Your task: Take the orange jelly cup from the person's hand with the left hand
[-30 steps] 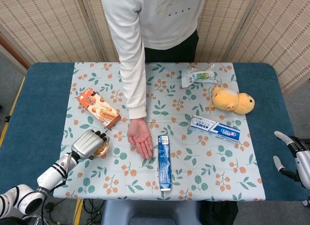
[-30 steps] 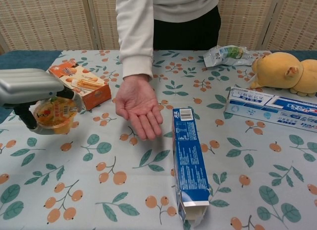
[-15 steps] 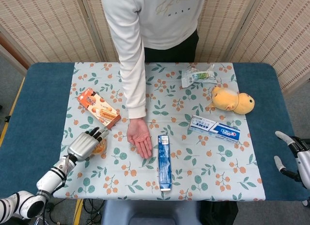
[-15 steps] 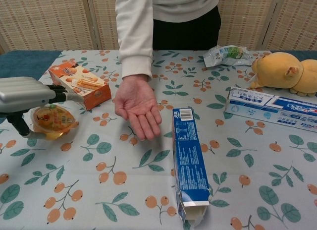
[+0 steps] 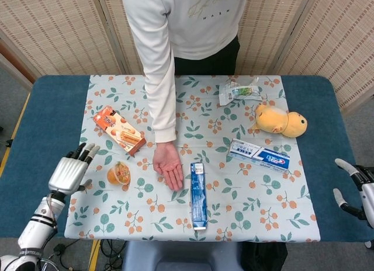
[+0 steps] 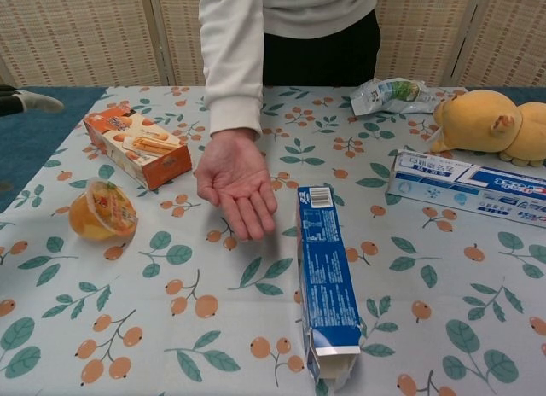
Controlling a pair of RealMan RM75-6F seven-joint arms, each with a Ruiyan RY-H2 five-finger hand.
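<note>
While my left hand [image 5: 69,173] hung over the blue edge of the table [image 5: 35,136], its fingers were spread and held nothing. Just beyond the fingertips to the right, apart from them, the orange jelly cup [image 5: 118,174] lay tipped on the flowered cloth [image 5: 245,201]; I judged it had been put down there, so the handover looked finished. Past the cup, the person's hand [image 5: 169,166] rested palm up and bare. An orange snack box [image 5: 119,130] sat ahead of my fingers, near the cup. Further right lay a blue box [image 5: 198,195], a white toothpaste box [image 5: 258,155], a yellow plush toy [image 5: 279,121] and a crinkled bag [image 5: 239,91]. My right hand [image 5: 353,186] waited off the far right edge, fingers loosely apart and holding nothing. I judged the bare blue strip beneath my left hand gave room to draw back without brushing the cup.
</note>
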